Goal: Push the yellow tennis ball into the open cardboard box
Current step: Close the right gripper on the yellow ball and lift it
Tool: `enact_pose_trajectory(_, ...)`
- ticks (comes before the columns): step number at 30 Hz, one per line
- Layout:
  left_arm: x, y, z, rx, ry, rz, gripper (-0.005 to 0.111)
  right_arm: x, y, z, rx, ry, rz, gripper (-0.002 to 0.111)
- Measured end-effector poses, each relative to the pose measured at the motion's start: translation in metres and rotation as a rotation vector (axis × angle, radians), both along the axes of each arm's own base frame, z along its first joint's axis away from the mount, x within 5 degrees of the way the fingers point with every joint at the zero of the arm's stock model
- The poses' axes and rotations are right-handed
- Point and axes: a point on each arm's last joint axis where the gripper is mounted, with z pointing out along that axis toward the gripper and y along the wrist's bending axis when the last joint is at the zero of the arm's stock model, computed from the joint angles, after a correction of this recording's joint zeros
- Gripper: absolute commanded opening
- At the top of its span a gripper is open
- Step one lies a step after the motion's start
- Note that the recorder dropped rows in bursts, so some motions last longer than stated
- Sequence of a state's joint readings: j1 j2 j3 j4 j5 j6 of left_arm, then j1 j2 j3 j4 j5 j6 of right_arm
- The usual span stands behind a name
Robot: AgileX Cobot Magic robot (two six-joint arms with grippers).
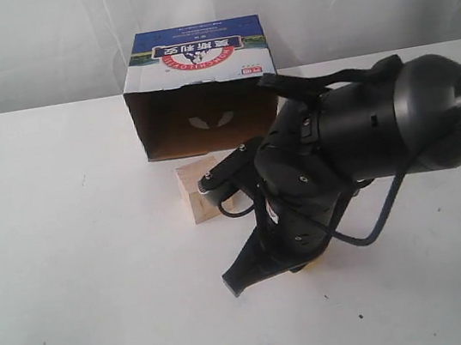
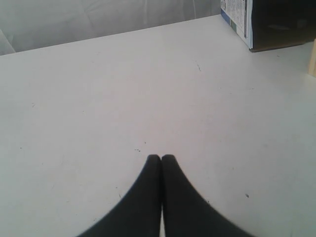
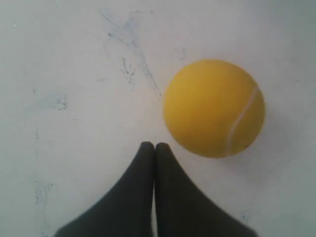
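**A:** Where did you have the right tool point(image 3: 154, 144) at that moment?

**B:** You had its jaws pressed together, gripping nothing. The tips were low over the surface point(image 3: 59, 59), just beside the yellow tennis ball point(image 3: 214, 107); I couldn't tell if they touched it. Your left tool point(image 2: 161, 157) was likewise closed and empty.

**A:** And which step was that?

**B:** Lining up the push, I'd judge. The ball lay outside the open cardboard box point(image 1: 202, 99), and the wooden cube point(image 1: 195, 197) stood before the box mouth. Your next move needed the tool behind the ball, steering it past the cube.
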State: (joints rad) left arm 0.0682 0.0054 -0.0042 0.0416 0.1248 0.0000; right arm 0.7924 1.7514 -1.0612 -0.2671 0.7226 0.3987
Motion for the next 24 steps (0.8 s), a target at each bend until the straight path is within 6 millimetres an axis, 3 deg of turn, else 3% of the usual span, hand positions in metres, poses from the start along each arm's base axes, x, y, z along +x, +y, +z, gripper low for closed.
enact_pose_trajectory(9, 0.0, 0.0, 0.0, 0.0, 0.0, 0.0, 0.0, 0.012, -0.013, 0.003, -0.067, -0.065, 0.011, 0.0)
enact_pose_trajectory(15, 0.0, 0.0, 0.0, 0.0, 0.0, 0.0, 0.0, 0.024, -0.037, 0.055, -0.022, -0.311, -0.04, 0.0)
enact_pose_trajectory(17, 0.0, 0.0, 0.0, 0.0, 0.0, 0.0, 0.0, 0.034, -0.046, 0.062, 0.017, -0.36, -0.065, 0.0)
enact_pose_trajectory(20, 0.0, 0.0, 0.0, 0.0, 0.0, 0.0, 0.0, 0.05, -0.054, 0.051, 0.031, -0.362, -0.09, 0.0)
enact_pose_trajectory(24, 0.0, 0.0, 0.0, 0.0, 0.0, 0.0, 0.0, 0.076, -0.056, 0.014, -0.002, -0.302, -0.117, 0.0)
